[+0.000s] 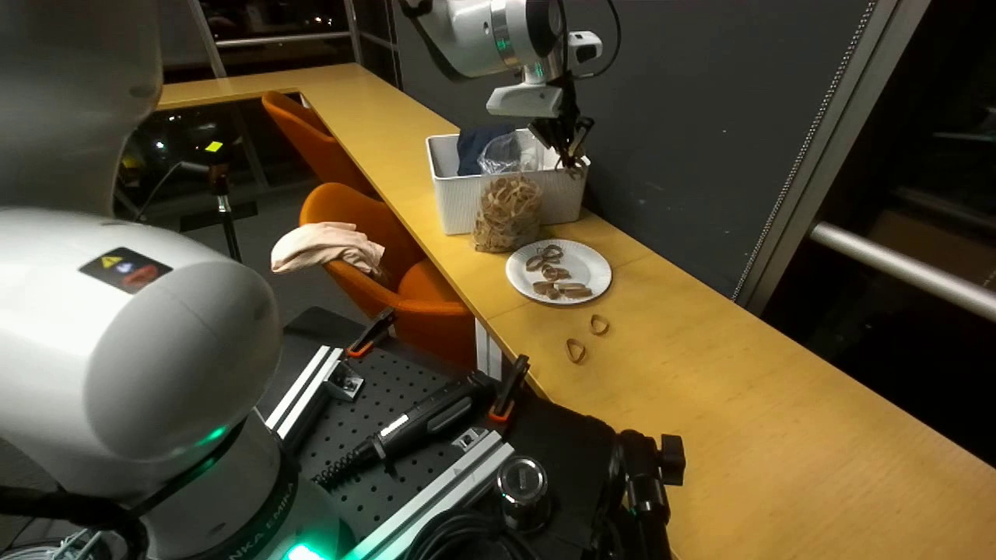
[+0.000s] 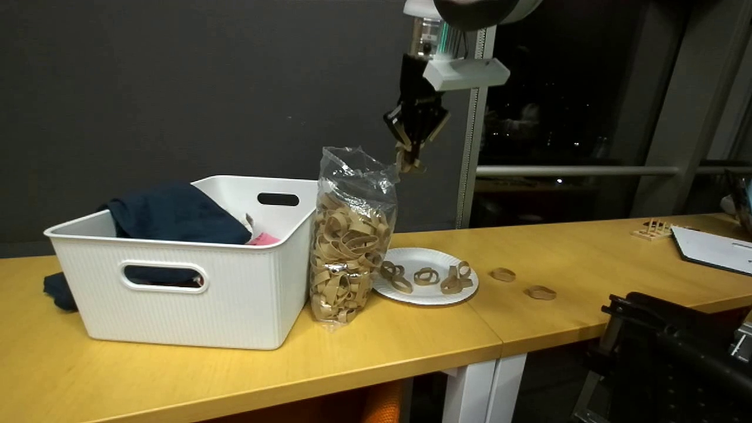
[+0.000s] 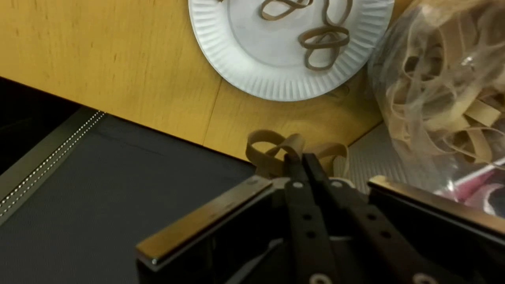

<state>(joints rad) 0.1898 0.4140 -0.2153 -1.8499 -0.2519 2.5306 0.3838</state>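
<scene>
My gripper [image 3: 301,159] is shut on tan rubber bands [image 3: 266,157]; their loops stick out on both sides of the fingertips in the wrist view. How many bands are pinched is hard to tell. In an exterior view the gripper [image 2: 416,141] hangs in the air, up and to the right of a clear plastic bag [image 2: 352,247] full of similar bands. A white paper plate [image 2: 411,255] carrying several bands lies on the table beside the bag. In an exterior view the gripper [image 1: 572,159] appears in front of the white bin's far corner.
A white ribbed bin [image 2: 188,305] with dark blue cloth [image 2: 176,211] stands against the bag. Two loose bands lie on the table [image 2: 587,252] beyond the plate. A dark wall [image 3: 158,205] runs along the table's back edge. Orange chairs [image 1: 350,218] stand by the front edge.
</scene>
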